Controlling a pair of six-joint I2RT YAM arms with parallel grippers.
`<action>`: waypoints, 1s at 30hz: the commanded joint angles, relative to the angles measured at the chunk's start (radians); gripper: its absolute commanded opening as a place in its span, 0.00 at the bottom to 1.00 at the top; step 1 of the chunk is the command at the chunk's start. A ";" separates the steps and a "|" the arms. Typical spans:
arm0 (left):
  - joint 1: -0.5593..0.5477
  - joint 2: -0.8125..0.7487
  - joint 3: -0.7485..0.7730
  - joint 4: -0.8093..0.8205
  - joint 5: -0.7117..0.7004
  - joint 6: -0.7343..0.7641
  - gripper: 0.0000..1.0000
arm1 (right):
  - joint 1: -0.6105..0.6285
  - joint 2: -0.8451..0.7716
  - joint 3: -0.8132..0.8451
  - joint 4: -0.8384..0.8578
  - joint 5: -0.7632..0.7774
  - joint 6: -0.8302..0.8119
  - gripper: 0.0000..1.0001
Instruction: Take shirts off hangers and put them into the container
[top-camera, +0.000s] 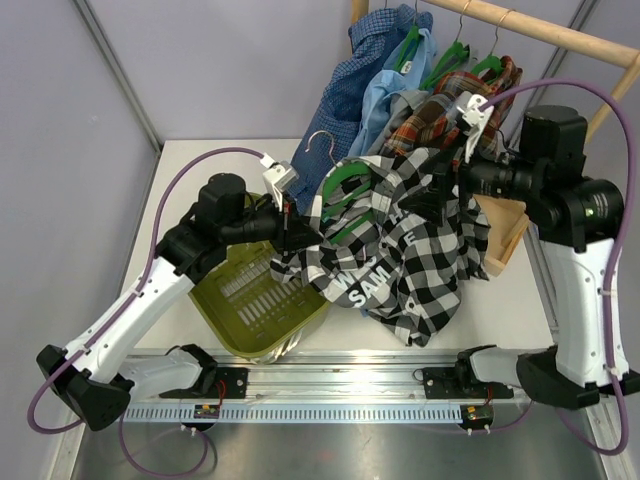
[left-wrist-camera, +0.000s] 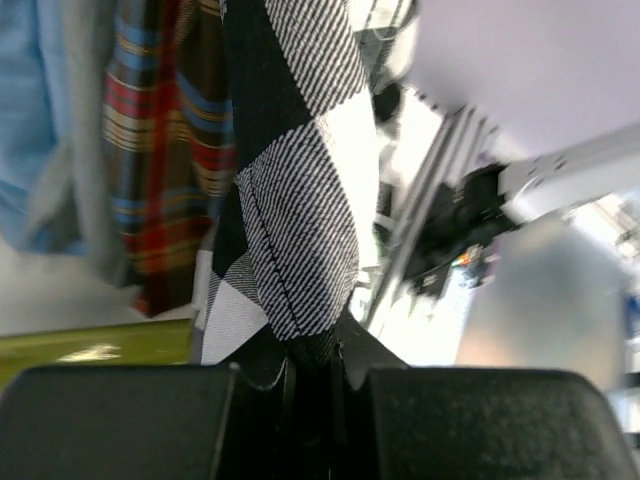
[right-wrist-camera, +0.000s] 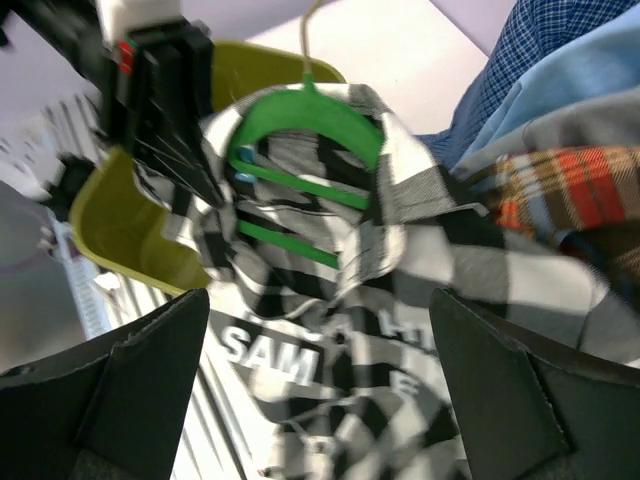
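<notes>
Black-and-white check cloth fills the middle of the top view: the check shirt (top-camera: 405, 255) is off the rail (top-camera: 540, 25) and sags between the two arms, its left edge over the right rim of the olive container (top-camera: 250, 305), which stands on the desk (top-camera: 200, 165). The green hanger (top-camera: 350, 185) sits inside the collar, metal hook pointing up. The left pincer (top-camera: 285, 225) is at the shirt's left edge; the right pincer (top-camera: 445, 185) is near its right shoulder. The plaid shirt (top-camera: 440, 115), the light blue shirt (top-camera: 395, 85) and the dark blue shirt (top-camera: 365, 70) hang on the rail behind.

From the left wrist, the left pincer (left-wrist-camera: 315, 375) is clenched on a fold of the check shirt (left-wrist-camera: 300, 220), the cloth rising straight out of the closed fingers. A strip of the container (left-wrist-camera: 90, 350) shows low on the left.

From the right wrist, the right pincer (right-wrist-camera: 320, 330) stands wide apart, grasping nothing, with the check shirt (right-wrist-camera: 400, 300) and the hanger (right-wrist-camera: 310, 115) just ahead and the container (right-wrist-camera: 120, 220) beyond.

I judge the step in hand to be freeing this shirt from its hanger. The next move probably calls for the right pincer to take the hanger by its neck or hook and draw it out of the collar while the left holds the cloth. After that the shirt can drop into the container.
</notes>
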 joint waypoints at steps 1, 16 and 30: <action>0.006 -0.040 0.004 0.179 0.041 -0.241 0.00 | 0.006 -0.080 -0.054 0.072 -0.002 0.281 0.97; -0.008 -0.120 -0.056 0.242 0.121 -0.300 0.00 | 0.097 -0.088 -0.361 0.376 0.204 0.627 0.72; -0.101 -0.059 0.018 -0.046 -0.037 0.053 0.00 | 0.264 0.035 -0.031 0.419 -0.075 0.503 0.00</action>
